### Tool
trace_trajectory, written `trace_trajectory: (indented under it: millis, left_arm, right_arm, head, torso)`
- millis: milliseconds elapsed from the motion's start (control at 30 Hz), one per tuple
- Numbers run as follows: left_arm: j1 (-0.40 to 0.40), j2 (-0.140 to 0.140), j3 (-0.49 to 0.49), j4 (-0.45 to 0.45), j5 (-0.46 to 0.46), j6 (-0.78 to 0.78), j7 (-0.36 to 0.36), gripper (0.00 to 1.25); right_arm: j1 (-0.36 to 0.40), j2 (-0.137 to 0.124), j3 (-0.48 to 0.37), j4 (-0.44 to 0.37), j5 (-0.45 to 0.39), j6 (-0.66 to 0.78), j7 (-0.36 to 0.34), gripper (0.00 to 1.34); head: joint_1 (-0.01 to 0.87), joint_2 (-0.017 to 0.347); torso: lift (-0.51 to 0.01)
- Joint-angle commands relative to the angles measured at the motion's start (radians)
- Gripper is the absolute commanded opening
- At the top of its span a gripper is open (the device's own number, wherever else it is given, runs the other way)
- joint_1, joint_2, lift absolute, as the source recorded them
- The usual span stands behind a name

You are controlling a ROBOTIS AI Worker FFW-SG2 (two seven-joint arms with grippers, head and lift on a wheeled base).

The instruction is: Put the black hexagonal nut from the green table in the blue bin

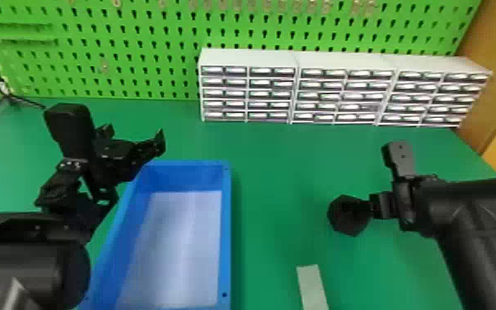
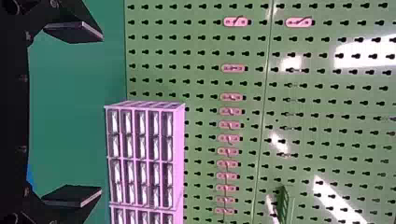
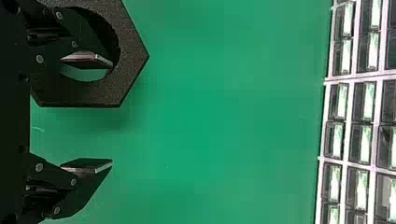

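Over the table [image 1: 278,181], right gripper [image 1: 378,176] angles forward; fingers [image 1: 402,158] wide apart, nut [image 1: 344,226] unclamped.

Blue bin [image 1: 226,231]: one. Black hexagonal nut [image 1: 347,228]: one, to the right of the bin. Pale strip [image 1: 312,288]: one, right of the bin, near its close end. White drawer cabinets [image 1: 247,57]: three, beyond the bin and off to its right, five drawer rows each. Tripod stand [image 1: 7,95]: one, far left beyond the bin. Green pegboard [image 1: 148,35]: one, behind the bin. Hook plates [image 2: 235,22] on it: probably thirteen, the smaller ones blurry. Green bench [image 1: 276,165]: one, under the bin. Grippers: two, left gripper [image 1: 134,136] and right gripper [image 1: 404,202], two fingers [image 3: 88,164] each.
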Motion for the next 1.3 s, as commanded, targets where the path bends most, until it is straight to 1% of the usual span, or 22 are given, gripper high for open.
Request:
trace_trajectory:
  millis: [0, 133, 767, 967, 1033, 1133, 1200, 1267]
  left_arm:
    - [0.000, 0.000, 0.000, 0.000, 0.000, 0.000, -0.001, 1.12]
    - [0.000, 0.000, 0.000, 0.000, 0.000, 0.000, -0.001, 1.12]
    - [0.002, 0.000, 0.000, 0.000, 0.000, 0.000, -0.001, 1.12]
    - [0.002, 0.000, 0.000, 0.000, 0.000, 0.000, -0.002, 1.12]
    - [0.002, 0.000, 0.000, 0.000, 0.000, 0.000, -0.002, 1.12]
    - [0.003, 0.000, 0.002, 0.000, 0.000, 0.000, -0.002, 1.12]
    - [0.003, 0.000, 0.002, 0.000, 0.000, 0.000, -0.002, 1.12]
    - [0.003, 0.000, 0.003, 0.000, 0.000, 0.000, -0.002, 1.12]
  right_arm:
    - [-0.001, 0.001, 0.006, 0.018, 0.000, -0.015, 0.004, 0.83]
    - [0.001, 0.004, 0.006, 0.028, 0.002, -0.021, 0.006, 0.83]
    - [0.005, 0.002, 0.016, 0.041, 0.017, -0.022, 0.007, 0.82]
    - [0.005, 0.001, 0.019, 0.041, 0.020, -0.022, 0.009, 0.77]
    - [0.005, 0.001, 0.026, 0.041, 0.026, -0.022, 0.009, 0.71]
    - [0.005, 0.001, 0.033, 0.041, 0.032, -0.024, 0.009, 0.53]
    - [0.005, 0.001, 0.039, 0.041, 0.035, -0.028, 0.007, 0.45]
    - [0.005, 0.001, 0.044, 0.041, 0.038, -0.035, 0.009, 0.41]
  head:
    - [0.692, 0.008]
    - [0.692, 0.008]
    - [0.692, 0.008]
    - [0.692, 0.008]
    - [0.692, 0.008]
    - [0.692, 0.008]
    - [0.692, 0.008]
    - [0.692, 0.008]
  torso:
    - [-0.097]
    - [-0.097]
    - [-0.097]
    - [-0.097]
    - [-0.097]
    - [-0.097]
    - [-0.097]
    - [-0.097]
